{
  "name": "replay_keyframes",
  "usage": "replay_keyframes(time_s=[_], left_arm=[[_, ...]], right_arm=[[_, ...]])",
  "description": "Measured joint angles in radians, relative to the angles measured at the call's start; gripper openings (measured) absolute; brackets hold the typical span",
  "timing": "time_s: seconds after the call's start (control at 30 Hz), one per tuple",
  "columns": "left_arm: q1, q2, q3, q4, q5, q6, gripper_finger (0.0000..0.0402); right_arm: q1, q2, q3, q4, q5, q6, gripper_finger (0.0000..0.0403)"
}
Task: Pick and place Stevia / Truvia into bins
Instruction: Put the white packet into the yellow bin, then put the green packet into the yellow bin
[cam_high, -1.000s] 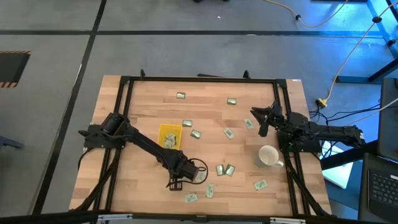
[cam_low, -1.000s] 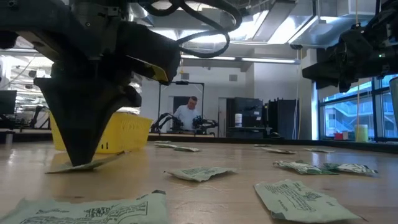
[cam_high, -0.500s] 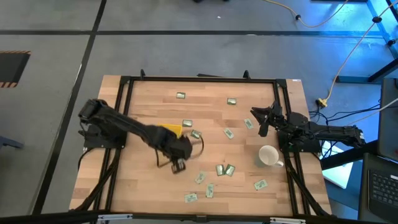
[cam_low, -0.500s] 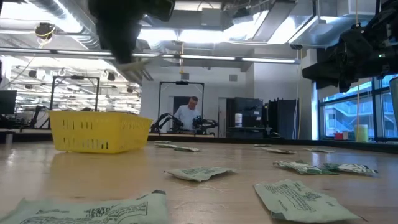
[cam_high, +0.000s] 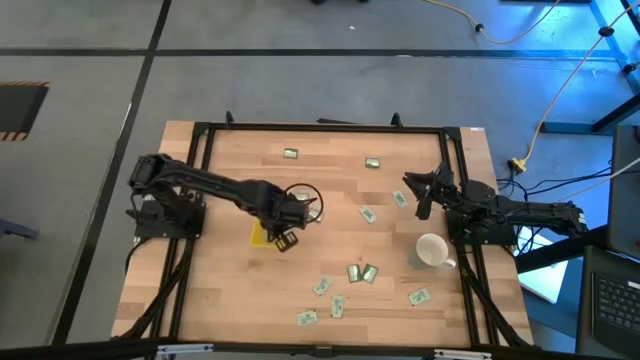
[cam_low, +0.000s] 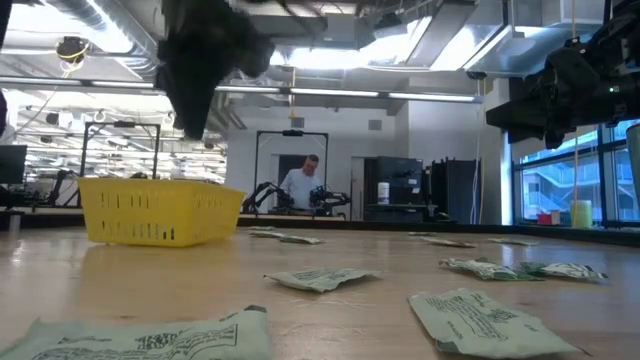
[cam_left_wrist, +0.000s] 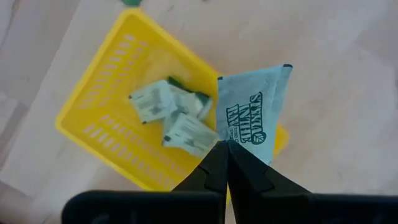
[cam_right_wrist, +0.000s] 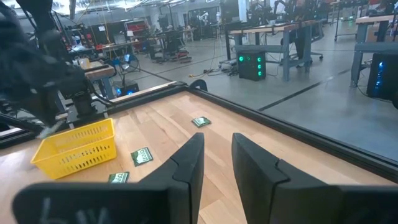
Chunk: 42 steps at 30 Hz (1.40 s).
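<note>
My left gripper (cam_high: 283, 240) (cam_left_wrist: 225, 144) hangs above the yellow tray (cam_high: 260, 235) (cam_left_wrist: 112, 134) (cam_low: 160, 210), shut on a pale green Stevia sachet (cam_left_wrist: 249, 115). A few sachets (cam_left_wrist: 171, 115) lie on the tray's floor. Several more sachets lie flat on the table, such as two (cam_high: 360, 272) toward the near edge and one (cam_high: 290, 153) by the far edge. My right gripper (cam_high: 420, 195) (cam_right_wrist: 216, 155) waits open, in the air at the table's right side. My left gripper pinches the sachet by one end (cam_left_wrist: 239, 138) between its two shut fingertips, coming from above and pointing down. The sachet is lifted clear and hangs below the fingers, over the tray's edge.
A white mug (cam_high: 432, 250) stands near the right edge, close to my right arm. A black frame (cam_high: 320, 127) runs around the table top. Bare wood lies between the tray and the near sachets. A person (cam_low: 302, 185) is far behind the table.
My left gripper, shut on the sachet throughout, has risen from the table near the near edge and travelled toward the far edge until it hangs over the yellow tray. The sachet has been lifted clear of the table. My right arm has kept still.
</note>
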Motion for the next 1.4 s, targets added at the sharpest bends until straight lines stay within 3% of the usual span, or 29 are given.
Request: replay_keyframes(time_s=[0.4,0.6,0.87,1.2,1.4], left_arm=[[0.037,0.008,-0.191,0.066,0.038,-0.033,0.0005],[0.037,0.008,-0.209,0.079,0.016,-0.036,0.0017],[0.080,-0.031,-0.201,0.062,0.026,0.018,0.0064],[0.219,-0.124,-0.050,0.062,-0.041,0.351,0.0085],[0.330,-0.108,-0.013,0.091,0.069,0.563,0.0095]], right_arm=[[0.000,0.000,0.000,0.000,0.000,-0.001,0.0087],[0.000,0.000,0.000,0.000,0.000,-0.002,0.0087],[0.000,0.000,0.000,0.000,0.000,0.000,0.0087],[0.000,0.000,0.000,0.000,0.000,0.002,0.0087],[0.000,0.000,0.000,0.000,0.000,0.004,0.0087]])
